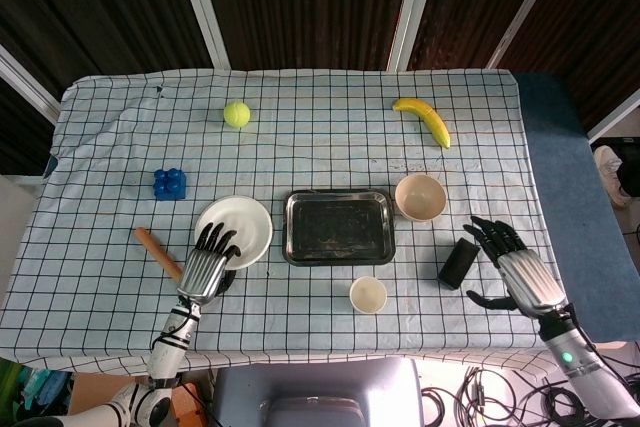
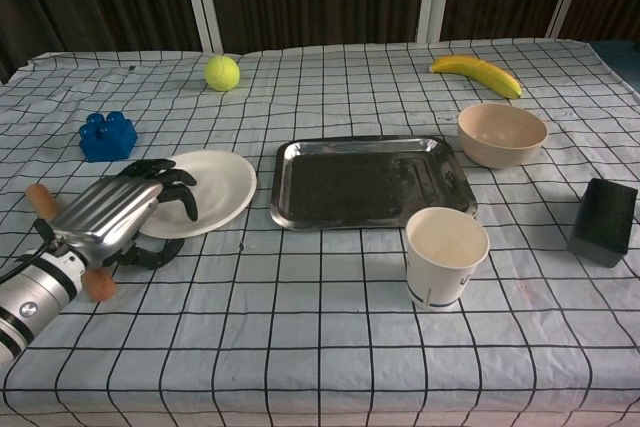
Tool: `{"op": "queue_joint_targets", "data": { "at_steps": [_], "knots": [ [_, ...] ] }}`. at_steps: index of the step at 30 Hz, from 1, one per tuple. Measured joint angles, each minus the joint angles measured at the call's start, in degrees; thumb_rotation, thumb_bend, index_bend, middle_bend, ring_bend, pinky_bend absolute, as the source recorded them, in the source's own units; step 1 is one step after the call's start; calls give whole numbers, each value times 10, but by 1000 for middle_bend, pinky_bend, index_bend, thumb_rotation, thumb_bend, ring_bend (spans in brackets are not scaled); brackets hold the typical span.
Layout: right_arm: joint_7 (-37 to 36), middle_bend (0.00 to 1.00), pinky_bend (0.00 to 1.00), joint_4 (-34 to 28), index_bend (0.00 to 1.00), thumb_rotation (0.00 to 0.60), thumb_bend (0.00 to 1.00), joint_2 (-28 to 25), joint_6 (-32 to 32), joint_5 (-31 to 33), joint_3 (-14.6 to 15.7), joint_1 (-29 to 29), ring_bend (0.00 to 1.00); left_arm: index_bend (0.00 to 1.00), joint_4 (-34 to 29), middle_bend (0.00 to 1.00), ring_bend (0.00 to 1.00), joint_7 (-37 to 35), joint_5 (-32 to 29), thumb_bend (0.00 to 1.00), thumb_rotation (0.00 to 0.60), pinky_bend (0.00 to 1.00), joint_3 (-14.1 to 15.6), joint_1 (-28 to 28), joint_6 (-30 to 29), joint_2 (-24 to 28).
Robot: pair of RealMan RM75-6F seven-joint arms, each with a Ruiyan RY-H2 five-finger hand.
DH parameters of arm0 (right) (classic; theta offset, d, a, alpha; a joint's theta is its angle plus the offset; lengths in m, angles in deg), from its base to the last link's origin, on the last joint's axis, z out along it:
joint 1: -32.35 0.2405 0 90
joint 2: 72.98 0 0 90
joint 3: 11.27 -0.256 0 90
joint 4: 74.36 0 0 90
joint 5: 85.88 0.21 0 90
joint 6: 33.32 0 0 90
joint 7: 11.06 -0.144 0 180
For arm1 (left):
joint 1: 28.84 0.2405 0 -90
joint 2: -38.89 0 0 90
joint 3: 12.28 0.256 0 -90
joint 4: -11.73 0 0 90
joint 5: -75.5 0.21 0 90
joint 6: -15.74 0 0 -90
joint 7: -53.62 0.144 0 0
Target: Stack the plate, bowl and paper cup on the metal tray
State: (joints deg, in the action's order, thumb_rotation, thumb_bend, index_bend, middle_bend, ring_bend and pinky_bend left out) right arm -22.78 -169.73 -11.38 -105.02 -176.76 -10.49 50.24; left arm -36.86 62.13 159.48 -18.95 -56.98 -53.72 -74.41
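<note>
Left hand (image 2: pixel 125 209) is over the plate (image 2: pixel 205 187) edge w/ fingers spread, nothing gripped yet (right hand (image 1: pixel 520 272) open too), so next it needs to pinch the rim & lift it onto the tray (image 2: pixel 370 182).

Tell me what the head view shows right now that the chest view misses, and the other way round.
Only the head view shows the right hand, open and apart from the black block beside it, and the whole table edge.

Only the chest view shows side profiles: the paper cup's wall, the bowl's depth, the metal tray's raised rim.

Both show the left hand at the white plate's near edge, fingers over the rim, thumb low beside it, plus the tennis ball, banana, blue brick and the orange stick.
</note>
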Motion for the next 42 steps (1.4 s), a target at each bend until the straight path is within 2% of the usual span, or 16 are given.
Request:
{"op": "queue_joint_targets", "data": {
  "at_steps": [3, 12, 23, 32, 37, 42],
  "knots": [
    [-5, 0, 0, 2, 0, 600, 118, -3, 2, 1, 2, -2, 0, 505, 24, 208, 71, -9, 1, 356, 600, 56, -4, -7, -4, -15],
    [-14, 0, 0, 8, 0, 600, 119, -8, 5, 3, 6, -7, 0, 737, 98, 302, 104, -42, 1, 366, 600, 47, -14, -20, -23, -52],
    [-25, 0, 0, 17, 0, 600, 118, -11, 5, 6, 10, -14, 0, 746, 136, 311, 106, -66, 8, 417, 600, 38, -17, -25, -66, -68],
    [-45, 0, 0, 32, 0, 600, 119, -9, 3, 6, 12, -20, 0, 746, 113, 320, 111, -57, 23, 442, 600, 35, -20, -27, -128, -46],
    [-59, 0, 0, 42, 0, 600, 118, -7, 0, 8, 10, -23, 0, 746, 64, 329, 119, -38, 39, 445, 600, 35, -22, -31, -161, -23],
    [-74, 0, 0, 48, 0, 600, 118, -7, -9, 11, 6, -28, 0, 746, -1, 334, 127, -6, 58, 441, 600, 35, -21, -48, -165, -2]
  ]
}}
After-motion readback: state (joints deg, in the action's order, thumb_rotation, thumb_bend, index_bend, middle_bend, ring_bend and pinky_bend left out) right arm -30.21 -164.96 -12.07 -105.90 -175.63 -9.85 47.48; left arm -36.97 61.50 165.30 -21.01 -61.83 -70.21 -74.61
